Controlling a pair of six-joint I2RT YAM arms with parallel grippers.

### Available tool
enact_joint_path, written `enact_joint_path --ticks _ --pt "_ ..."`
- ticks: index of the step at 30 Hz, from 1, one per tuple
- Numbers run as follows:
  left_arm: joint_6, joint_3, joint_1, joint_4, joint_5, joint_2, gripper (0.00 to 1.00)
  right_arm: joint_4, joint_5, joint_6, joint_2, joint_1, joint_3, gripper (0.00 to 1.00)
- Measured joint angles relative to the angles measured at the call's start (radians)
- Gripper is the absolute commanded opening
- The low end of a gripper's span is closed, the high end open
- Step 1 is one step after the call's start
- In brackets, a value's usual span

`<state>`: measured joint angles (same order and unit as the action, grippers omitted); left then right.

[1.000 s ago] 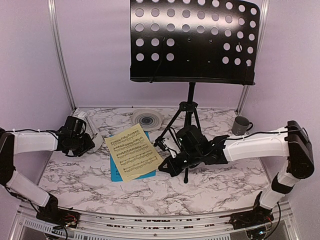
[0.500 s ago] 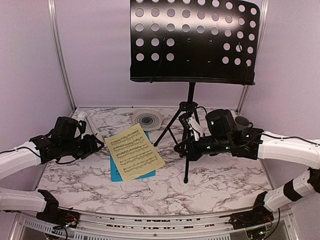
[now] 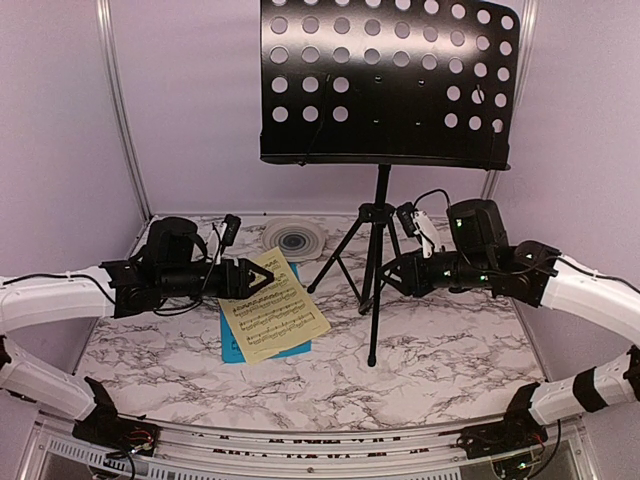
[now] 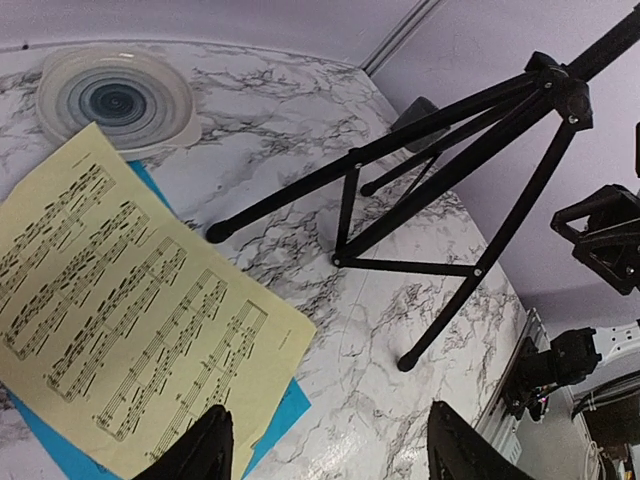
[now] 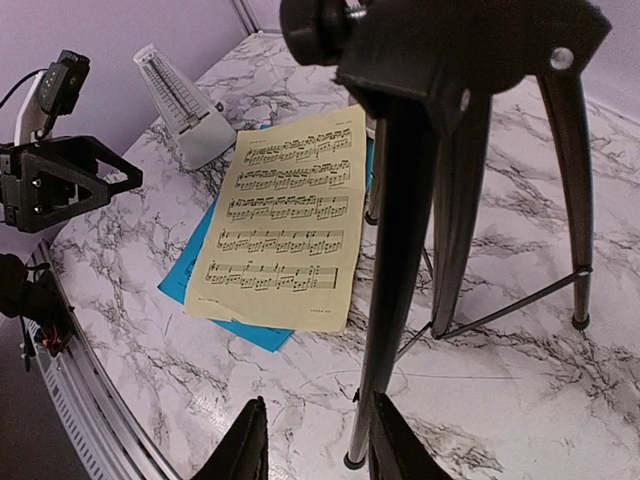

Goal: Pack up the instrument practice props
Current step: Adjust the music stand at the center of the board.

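The black hole-punched music stand point(image 3: 385, 80) stands at the back on its tripod legs point(image 3: 372, 262) point(image 4: 440, 180) point(image 5: 410, 250). A yellow sheet-music page point(image 3: 272, 310) point(image 4: 110, 300) point(image 5: 285, 225) lies on a blue page point(image 3: 230, 345) point(image 4: 275, 425) point(image 5: 195, 275), left of the tripod. The white metronome point(image 5: 180, 110) stands left of the pages; my left arm hides it from the top view. My left gripper point(image 3: 262, 280) point(image 4: 325, 450) hovers open over the pages' right corner, holding nothing. My right gripper point(image 3: 392, 278) point(image 5: 318, 445) is open beside the tripod's pole, one leg just in front of its right finger.
A round plate with dark rings point(image 3: 294, 238) point(image 4: 115, 100) sits at the back, left of the tripod. A dark mug point(image 4: 415, 108) stands behind the tripod near the back right corner. The table's metal rail point(image 5: 90, 400) runs along the near edge.
My right gripper rose from low beside the pages to the tripod's pole and opened. My left arm swung right, from the table's left side to over the pages.
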<state>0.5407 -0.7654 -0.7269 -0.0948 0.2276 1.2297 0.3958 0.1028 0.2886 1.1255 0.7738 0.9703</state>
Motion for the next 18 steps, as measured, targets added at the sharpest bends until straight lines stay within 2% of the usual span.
enact_joint_path --ticks 8,16,18 --pt "-0.278 -0.134 -0.070 -0.240 0.098 0.212 0.71 -0.060 0.009 0.037 0.054 0.000 0.000 0.38" --pt "-0.502 -0.287 -0.072 -0.348 0.142 0.420 0.71 -0.171 -0.024 0.063 0.063 0.000 -0.056 0.20" --pt "-0.536 -0.338 -0.071 -0.351 0.154 0.476 0.71 -0.185 -0.029 0.067 0.069 0.000 -0.058 0.18"
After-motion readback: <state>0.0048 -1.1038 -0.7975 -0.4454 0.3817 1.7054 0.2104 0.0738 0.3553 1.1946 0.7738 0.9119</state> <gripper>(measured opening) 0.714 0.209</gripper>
